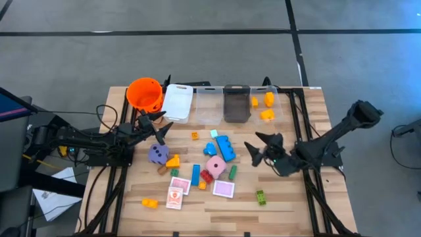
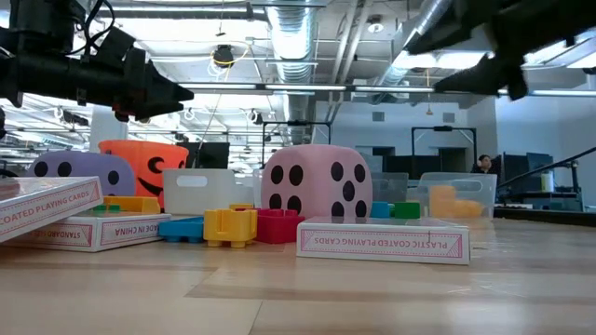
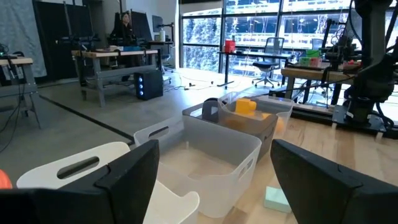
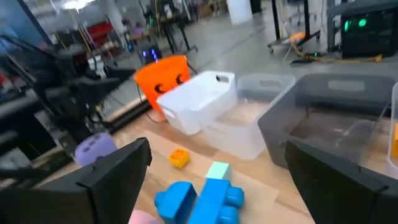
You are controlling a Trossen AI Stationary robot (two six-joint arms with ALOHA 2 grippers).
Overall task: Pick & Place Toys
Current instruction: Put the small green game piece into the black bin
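Overhead, both jaws wide and empty, glossy plastic bricks (image 1: 224,148), soft dotted cube (image 1: 216,165).

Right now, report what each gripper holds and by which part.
Nothing is held. The left gripper hangs open near the orange bucket; the right gripper hangs open, empty, beside the blue plastic bricks.

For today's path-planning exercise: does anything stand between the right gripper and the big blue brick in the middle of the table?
Nothing visible does. The right gripper hangs open, empty, beside the blue brick, with only bare table between them.
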